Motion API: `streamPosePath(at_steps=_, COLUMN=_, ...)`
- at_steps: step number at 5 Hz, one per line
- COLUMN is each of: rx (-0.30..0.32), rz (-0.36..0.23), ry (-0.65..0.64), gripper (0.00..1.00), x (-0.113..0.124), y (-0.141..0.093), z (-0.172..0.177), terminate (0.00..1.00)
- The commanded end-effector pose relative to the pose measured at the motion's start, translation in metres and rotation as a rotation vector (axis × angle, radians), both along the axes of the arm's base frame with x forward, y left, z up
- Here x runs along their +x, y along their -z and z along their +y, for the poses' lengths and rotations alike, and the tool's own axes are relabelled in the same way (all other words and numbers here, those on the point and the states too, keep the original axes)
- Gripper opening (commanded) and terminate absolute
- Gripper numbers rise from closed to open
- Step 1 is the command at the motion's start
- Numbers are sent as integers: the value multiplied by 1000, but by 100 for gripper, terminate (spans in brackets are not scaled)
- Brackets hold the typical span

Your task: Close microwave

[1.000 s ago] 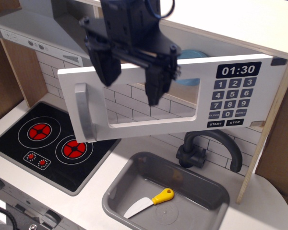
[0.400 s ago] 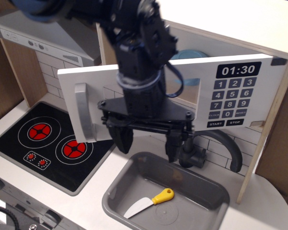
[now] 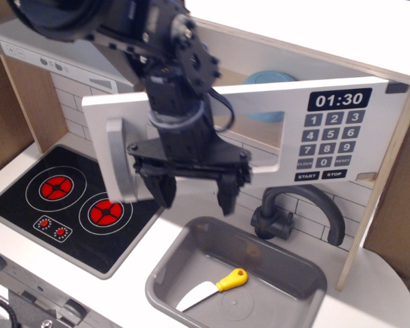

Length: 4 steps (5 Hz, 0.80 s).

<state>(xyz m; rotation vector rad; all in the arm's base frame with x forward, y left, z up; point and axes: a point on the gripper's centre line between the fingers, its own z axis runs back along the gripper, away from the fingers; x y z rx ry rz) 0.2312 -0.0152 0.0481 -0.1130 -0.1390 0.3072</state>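
The toy microwave's white door [image 3: 273,133] stands swung open toward me, with a clear window, a dark keypad showing 01:30 [image 3: 331,137] at its right and a grey bar handle [image 3: 118,158] at its left edge. My black gripper [image 3: 194,190] hangs in front of the door's lower left part, just right of the handle. Its two fingers point down, spread apart and empty, with the tips below the door's bottom edge. The arm hides part of the window. A blue dish [image 3: 270,78] shows inside the microwave cavity.
A grey sink [image 3: 297,270] below holds a yellow-handled knife [image 3: 215,287]. A dark faucet [image 3: 301,212] stands behind it. A black stovetop [image 3: 75,201] with red burners lies at left under a grey range hood [image 3: 48,51]. Wooden side walls flank both ends.
My gripper dropped from the door's top edge down past its bottom edge, then shifted left and slightly up, toward the handle. The door has not visibly moved.
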Motion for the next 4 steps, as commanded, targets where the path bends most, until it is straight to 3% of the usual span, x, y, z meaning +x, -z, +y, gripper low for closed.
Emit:
streamPosePath(at_steps=1, rx=4, rz=-160, ry=9, gripper=100, x=42, y=-23, z=40, terminate=0)
streamPosePath(at_steps=3, rx=69, rz=-318, ry=123, gripper=100, x=71, y=-25, z=60, terminate=0)
streamPosePath(at_steps=4, rx=74, rz=-335, ry=173, gripper=100, x=83, y=-23, z=64, terminate=0)
